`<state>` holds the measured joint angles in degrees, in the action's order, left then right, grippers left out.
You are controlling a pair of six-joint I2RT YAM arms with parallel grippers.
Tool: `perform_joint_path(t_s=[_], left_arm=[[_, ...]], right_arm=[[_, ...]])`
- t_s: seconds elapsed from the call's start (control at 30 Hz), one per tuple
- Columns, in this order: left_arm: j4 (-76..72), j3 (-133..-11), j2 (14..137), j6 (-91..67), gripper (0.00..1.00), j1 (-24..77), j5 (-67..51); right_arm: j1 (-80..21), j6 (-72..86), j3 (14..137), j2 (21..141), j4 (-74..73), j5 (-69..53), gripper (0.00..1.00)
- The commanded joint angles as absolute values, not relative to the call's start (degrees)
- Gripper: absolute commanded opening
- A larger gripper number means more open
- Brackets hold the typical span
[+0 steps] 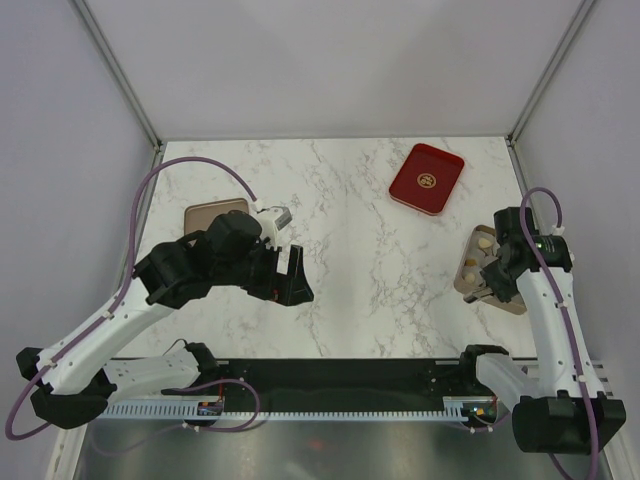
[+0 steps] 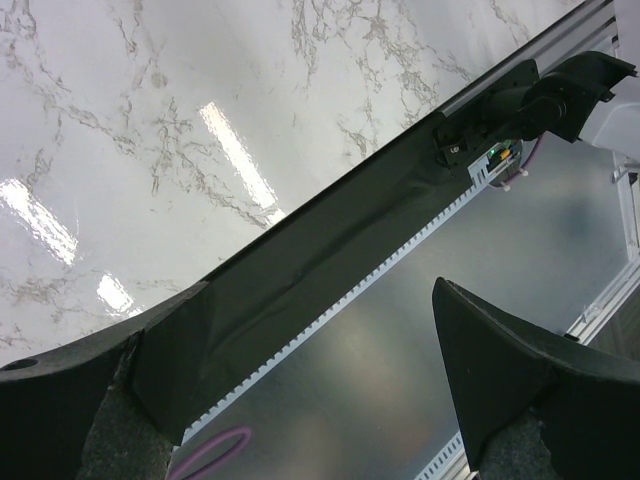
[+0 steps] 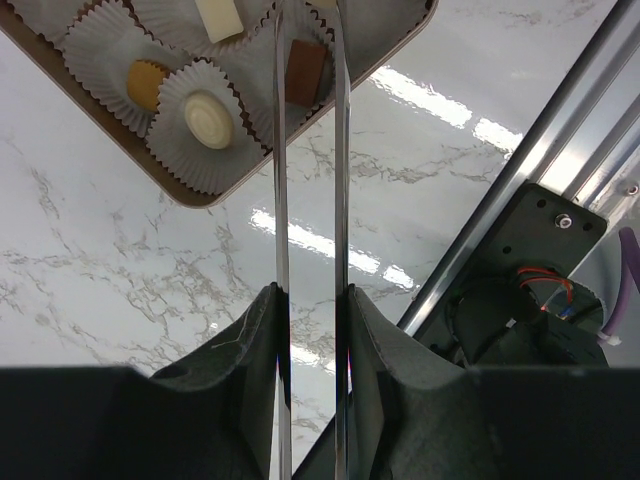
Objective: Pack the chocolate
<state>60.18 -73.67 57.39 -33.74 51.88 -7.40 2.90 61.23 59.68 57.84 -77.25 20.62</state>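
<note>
A tan box holds chocolates in white paper cups: a round white one, a caramel one, a white bar and a dark brown one. My right gripper is shut on metal tweezers, whose two blades reach up to either side of the brown chocolate. In the top view the box lies at the right under my right gripper. My left gripper is open and empty over the table's left middle; it also shows in the left wrist view.
A red tray with a gold emblem lies at the back right. A tan lid lies at the left, partly behind my left arm. A black strip and a toothed rail run along the table's near edge.
</note>
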Motion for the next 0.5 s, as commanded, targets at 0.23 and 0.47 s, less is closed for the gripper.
perform_joint_path(t_s=[0.23, 0.47], left_arm=[[59.06, -73.56, 56.87, -31.29, 0.98, 52.21, -5.89], [59.15, -73.48, 56.95, -31.29, 0.98, 52.21, -5.89]], right_arm=[[3.08, 60.82, 59.24, 54.58, -83.67, 22.50, 0.33], [3.16, 63.72, 57.40, 52.21, -83.67, 22.67, 0.33]])
